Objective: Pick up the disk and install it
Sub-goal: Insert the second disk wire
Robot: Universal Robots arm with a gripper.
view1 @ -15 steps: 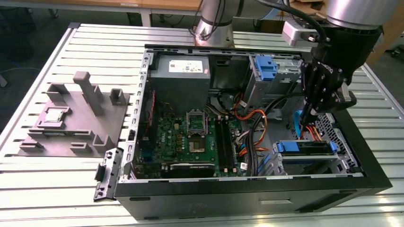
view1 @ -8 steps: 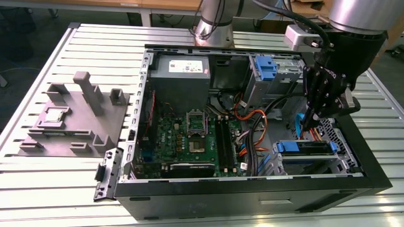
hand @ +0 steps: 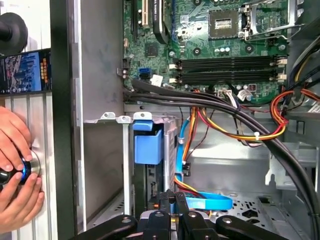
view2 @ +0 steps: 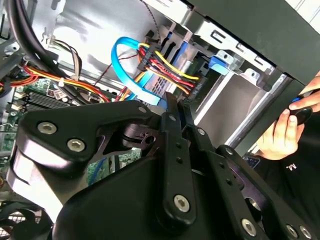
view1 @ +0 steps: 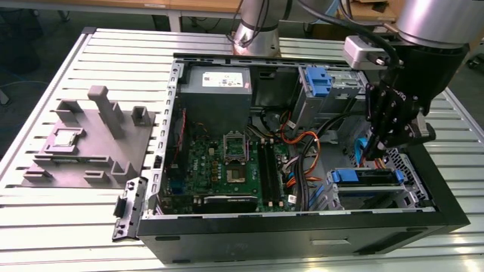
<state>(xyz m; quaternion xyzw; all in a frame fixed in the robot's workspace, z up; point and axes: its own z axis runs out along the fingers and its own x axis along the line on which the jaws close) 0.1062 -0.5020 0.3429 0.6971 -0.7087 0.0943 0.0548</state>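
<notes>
Black links of the gripper fill the foreground in both wrist views, its two fingers drawn together with only a sliver between them and something thin most likely pinched there. The tips sit just at the end of the disk, which stands in its blue rails inside the drive bay at the corner of the open case, on the exterior view's right. In the exterior view the gripper hangs over that bay, with the disk just below it. A blue cable loops beside the fingertips, and red and yellow wires run to the disk's end. I judge this to be the seating stage: the push should go straight along the rails, slowly, with the closed tips on the frame and not on the connectors. The cable could snag, so I would keep the fingers clear of it. A hand rests on a knob outside the case.
</notes>
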